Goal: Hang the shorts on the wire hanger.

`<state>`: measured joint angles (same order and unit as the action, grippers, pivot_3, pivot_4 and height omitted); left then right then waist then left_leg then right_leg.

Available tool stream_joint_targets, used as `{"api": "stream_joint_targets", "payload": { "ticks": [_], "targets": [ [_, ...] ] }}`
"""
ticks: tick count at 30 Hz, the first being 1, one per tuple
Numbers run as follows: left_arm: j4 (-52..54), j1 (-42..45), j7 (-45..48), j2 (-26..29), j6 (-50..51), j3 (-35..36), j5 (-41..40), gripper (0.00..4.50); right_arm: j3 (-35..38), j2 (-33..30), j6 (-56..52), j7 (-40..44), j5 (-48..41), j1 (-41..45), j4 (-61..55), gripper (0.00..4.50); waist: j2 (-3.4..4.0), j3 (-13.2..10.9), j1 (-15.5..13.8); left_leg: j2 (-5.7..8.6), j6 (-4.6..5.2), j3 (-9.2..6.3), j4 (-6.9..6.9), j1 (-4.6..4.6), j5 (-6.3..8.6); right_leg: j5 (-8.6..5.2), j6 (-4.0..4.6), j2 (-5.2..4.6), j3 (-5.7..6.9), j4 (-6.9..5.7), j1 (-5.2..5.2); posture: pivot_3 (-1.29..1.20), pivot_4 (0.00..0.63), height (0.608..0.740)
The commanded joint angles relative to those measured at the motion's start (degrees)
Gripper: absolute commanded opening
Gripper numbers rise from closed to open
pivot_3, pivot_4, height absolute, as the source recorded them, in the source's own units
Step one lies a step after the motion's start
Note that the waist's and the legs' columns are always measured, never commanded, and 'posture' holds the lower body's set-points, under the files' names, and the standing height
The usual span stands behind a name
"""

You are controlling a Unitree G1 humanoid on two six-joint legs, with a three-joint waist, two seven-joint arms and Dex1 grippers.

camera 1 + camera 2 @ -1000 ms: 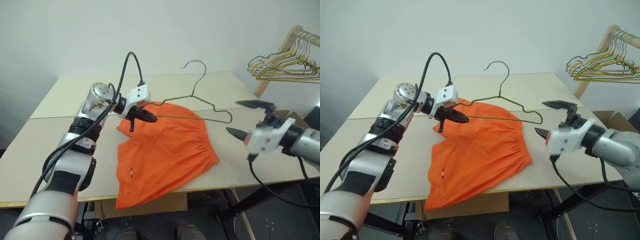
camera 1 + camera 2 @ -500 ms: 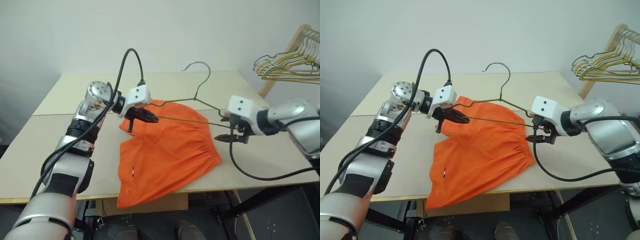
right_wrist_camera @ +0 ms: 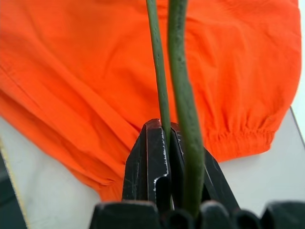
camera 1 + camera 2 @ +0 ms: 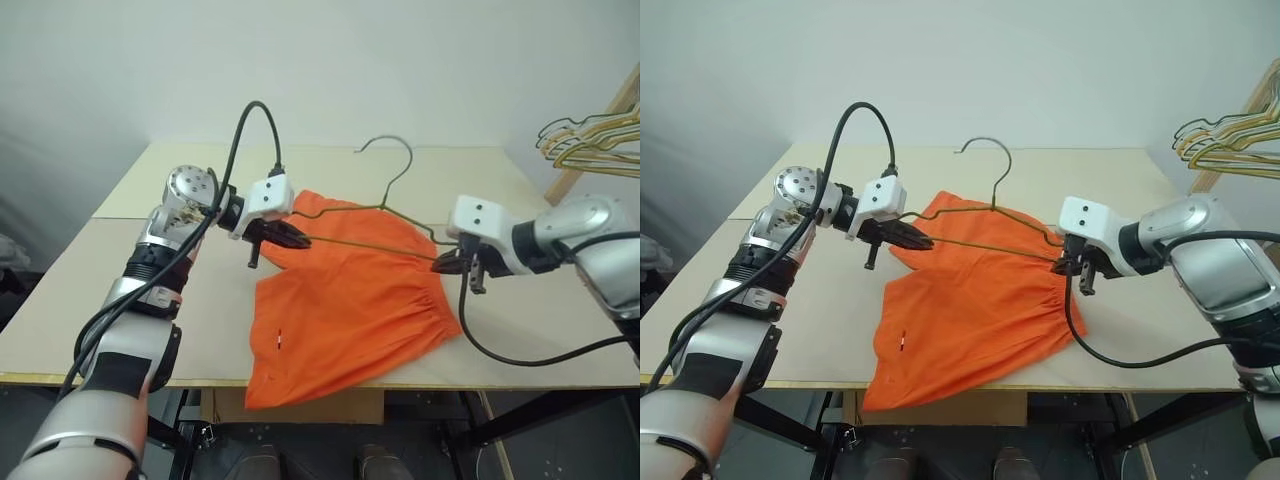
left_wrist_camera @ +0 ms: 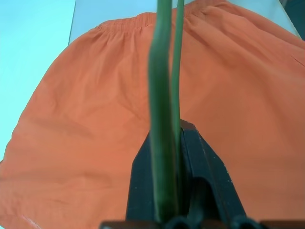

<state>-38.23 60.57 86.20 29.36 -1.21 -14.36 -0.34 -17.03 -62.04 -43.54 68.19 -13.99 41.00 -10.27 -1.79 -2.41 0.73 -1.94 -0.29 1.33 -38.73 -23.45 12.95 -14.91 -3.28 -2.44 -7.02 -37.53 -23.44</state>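
The bright orange shorts (image 4: 350, 310) lie flat on the table, waistband toward the right. The thin grey-green wire hanger (image 4: 385, 205) hangs above them with its hook pointing up and away. My left gripper (image 4: 298, 240) is shut on the hanger's left corner. In the left wrist view its fingers (image 5: 200, 157) clamp the wire (image 5: 162, 95) over the shorts (image 5: 86, 119). My right gripper (image 4: 442, 264) is shut on the hanger's right corner. In the right wrist view the wire (image 3: 181, 71) runs out between the black fingers (image 3: 152, 148), orange cloth (image 3: 71, 71) below.
The pale table (image 4: 100, 320) has bare room left of the shorts and behind the hanger. A bunch of gold and green hangers (image 4: 590, 145) hangs on a wooden rack at the far right. A cardboard box (image 4: 300, 405) sits under the front edge.
My right gripper, open and off to the right a second ago, came in to the hanger's right corner and shut on it. The left gripper kept its hold. The camera shifted.
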Motion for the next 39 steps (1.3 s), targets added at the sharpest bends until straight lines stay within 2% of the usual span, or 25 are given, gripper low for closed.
{"api": "stream_joint_targets", "payload": {
  "ticks": [1,6,10,13,16,18,21,28,32,39],
  "targets": [
    [0.44,0.58,3.40,-0.40,-3.46,1.08,-2.90,0.55,5.22,-1.36,-0.89,0.81,-2.31,-0.46,-3.46,0.00,0.00,0.00,0.04,0.00,0.00,0.00,-0.07,0.00,0.00,0.00,0.00,0.00,0.00,-0.06,0.00,0.01,0.000,0.740],
    [-4.20,2.09,6.11,0.29,-5.96,2.77,-5.23,2.07,15.36,-4.63,-4.26,0.81,-7.43,-12.08,-8.80,0.00,0.00,0.00,-0.11,-0.01,0.00,-0.02,-0.23,0.10,0.00,-0.17,-0.28,0.01,0.02,-0.23,0.07,0.01,0.000,0.740],
    [-9.34,3.92,3.71,0.50,-6.00,5.04,-5.59,3.37,28.89,-4.73,-12.76,-2.22,-11.41,-27.10,-13.35,0.00,-0.03,-0.01,-0.03,0.01,0.00,-0.06,-0.31,0.14,0.00,-0.19,-0.32,0.01,0.01,-0.26,0.18,0.01,0.000,0.740],
    [-9.86,3.92,2.44,0.57,-4.55,6.92,-6.51,4.40,40.85,-1.45,-22.68,-4.55,-14.32,-39.21,-15.86,0.00,-0.05,-0.01,-0.06,0.02,0.00,-0.10,-0.33,0.12,0.00,-0.18,-0.33,0.01,0.02,-0.28,0.20,0.01,0.000,0.740],
    [-4.34,1.11,0.22,-0.62,-1.61,9.87,-9.82,4.48,50.06,3.80,-35.90,-8.23,-17.26,-45.61,-17.12,0.00,-0.05,-0.01,-0.05,0.02,0.00,-0.16,-0.33,0.15,0.00,-0.18,-0.33,0.01,0.05,-0.32,0.24,0.01,0.000,0.740],
    [1.92,-2.15,-0.82,-1.55,1.22,10.97,-12.37,4.48,53.09,6.76,-44.74,-10.76,-17.70,-47.99,-16.48,0.00,-0.02,0.01,0.17,0.02,0.00,-0.16,-0.34,0.20,0.00,-0.19,-0.34,0.01,0.02,-0.36,0.27,0.01,0.000,0.740],
    [11.09,-7.12,-0.98,-1.86,4.76,10.72,-14.75,4.48,54.51,9.13,-48.96,-14.61,-21.57,-50.70,-11.26,0.00,-0.02,0.02,0.42,0.01,0.00,-0.15,-0.33,0.28,0.00,-0.20,-0.36,0.02,0.00,-0.41,0.31,0.00,0.000,0.740],
    [25.29,-13.85,-1.03,-1.41,13.71,9.71,-20.03,4.48,50.27,7.55,-48.96,-19.15,-30.58,-50.18,-0.83,0.00,0.00,0.03,0.88,0.01,0.00,-0.15,-0.30,0.33,0.00,-0.25,-0.41,0.04,-0.02,-0.38,0.36,0.01,0.000,0.740],
    [27.42,-14.99,-1.05,-0.30,15.04,9.43,-20.45,4.48,47.11,4.24,-48.96,-18.67,-35.84,-48.45,2.75,0.00,0.16,0.12,1.16,0.02,0.00,-0.15,-0.29,0.36,0.00,-0.27,-0.45,0.04,-0.03,-0.34,0.40,0.02,0.000,0.740],
    [28.94,-15.69,-1.41,1.04,16.01,9.28,-21.15,4.48,41.11,0.98,-48.96,-17.78,-38.79,-45.11,5.79,0.00,0.15,0.12,1.23,0.02,0.00,-0.18,-0.26,0.35,0.00,-0.28,-0.48,0.04,0.00,-0.23,0.44,0.05,0.000,0.740]
  ]
}}
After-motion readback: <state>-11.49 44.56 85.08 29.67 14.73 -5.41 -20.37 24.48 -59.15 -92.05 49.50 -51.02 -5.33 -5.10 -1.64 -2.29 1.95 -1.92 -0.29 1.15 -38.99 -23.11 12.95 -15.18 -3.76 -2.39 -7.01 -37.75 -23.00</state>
